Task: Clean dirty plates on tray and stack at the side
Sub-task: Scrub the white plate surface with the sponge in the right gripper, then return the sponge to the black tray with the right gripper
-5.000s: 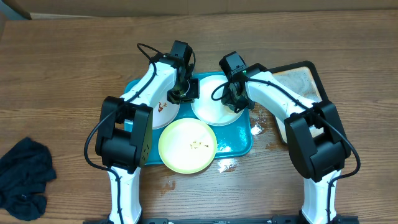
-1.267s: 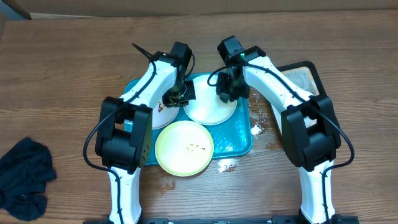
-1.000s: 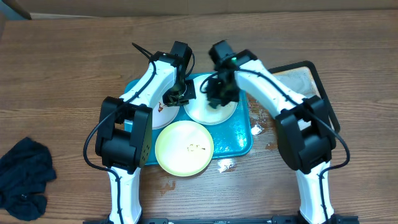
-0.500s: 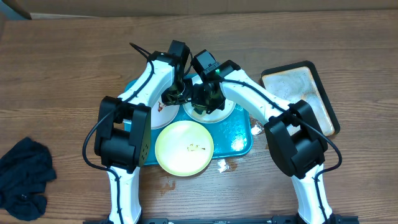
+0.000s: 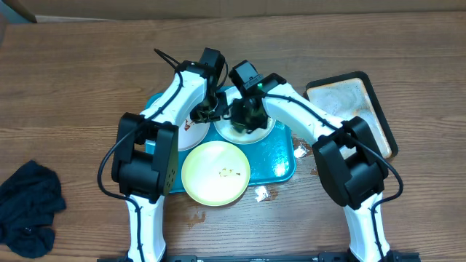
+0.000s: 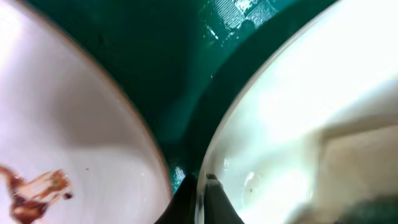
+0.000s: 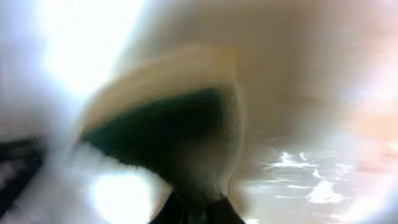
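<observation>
While the left gripper [image 5: 206,111] sits low between 2 plates, its fingers are pressed together on the rim of the middle white plate [image 6: 292,81], at that plate's left edge. The wrist view shows the rim running straight into the pinch.

The right gripper [image 5: 244,118] is over the same plate from the right side, clamped on a sponge [image 7: 161,130] with a dark green face and a pale yellow edge. The right wrist view is heavily blurred, so I cannot tell whether the sponge touches the plate.

All 3 plates are on the turquoise tray [image 5: 282,159]:
- The smeared white plate [image 5: 188,129] is at the left, just beside the middle one, with a red-brown smear on it.
- The middle white plate is at the back centre, under both grippers.
- The yellow-green plate [image 5: 216,172] is at the front, overhanging the tray's near rim, with small yellow bits in its centre.

The black-rimmed soapy tray [image 5: 349,105] lies to the right, apart from the turquoise one. A dark cloth [image 5: 28,209] lies on the table [image 5: 73,87] at far left. Wet patches [image 5: 262,193] show by the tray's near-right corner.
</observation>
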Controlling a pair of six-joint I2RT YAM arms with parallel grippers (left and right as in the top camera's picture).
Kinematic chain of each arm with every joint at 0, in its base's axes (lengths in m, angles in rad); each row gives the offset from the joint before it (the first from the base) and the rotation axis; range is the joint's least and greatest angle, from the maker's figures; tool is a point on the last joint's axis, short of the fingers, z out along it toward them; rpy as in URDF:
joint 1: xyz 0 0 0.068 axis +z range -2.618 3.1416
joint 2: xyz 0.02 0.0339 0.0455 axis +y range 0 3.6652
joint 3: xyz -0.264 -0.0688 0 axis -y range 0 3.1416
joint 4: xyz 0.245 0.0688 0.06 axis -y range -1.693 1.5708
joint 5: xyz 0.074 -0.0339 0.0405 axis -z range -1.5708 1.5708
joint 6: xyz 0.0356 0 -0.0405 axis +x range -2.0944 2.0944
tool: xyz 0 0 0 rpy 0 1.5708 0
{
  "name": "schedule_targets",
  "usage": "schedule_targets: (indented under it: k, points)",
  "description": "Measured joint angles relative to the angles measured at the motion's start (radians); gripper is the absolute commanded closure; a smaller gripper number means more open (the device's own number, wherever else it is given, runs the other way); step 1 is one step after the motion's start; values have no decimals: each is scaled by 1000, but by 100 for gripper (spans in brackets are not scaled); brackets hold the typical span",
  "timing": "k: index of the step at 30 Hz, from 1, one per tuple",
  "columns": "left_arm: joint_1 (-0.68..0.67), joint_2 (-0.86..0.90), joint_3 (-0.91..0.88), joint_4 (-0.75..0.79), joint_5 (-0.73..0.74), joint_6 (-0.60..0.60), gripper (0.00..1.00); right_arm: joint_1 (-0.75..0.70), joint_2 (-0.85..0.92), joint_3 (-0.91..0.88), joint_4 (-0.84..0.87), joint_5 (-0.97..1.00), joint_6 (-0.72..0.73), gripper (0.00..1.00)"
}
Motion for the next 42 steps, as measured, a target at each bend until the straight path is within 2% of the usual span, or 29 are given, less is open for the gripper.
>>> schedule_targets:
  k: [8, 20, 26, 36, 42]
  points:
    - [0, 0, 0, -3, 37, -1, 96, -134, -7, 3, -40, 96, -28, 96]
    - [-8, 0, 0, -3, 71, 0, 96, -145, 13, 56, -90, 122, -44, 96]
    - [-8, 0, 0, -9, 71, -1, 96, -151, 72, 176, -161, 104, -60, 96]
    - [-4, 0, 0, -18, 50, 0, 96, -188, 124, 555, -304, 41, -112, 96]
    - [-4, 0, 0, -18, 48, 1, 96, -192, 124, 634, -421, 58, -130, 96]
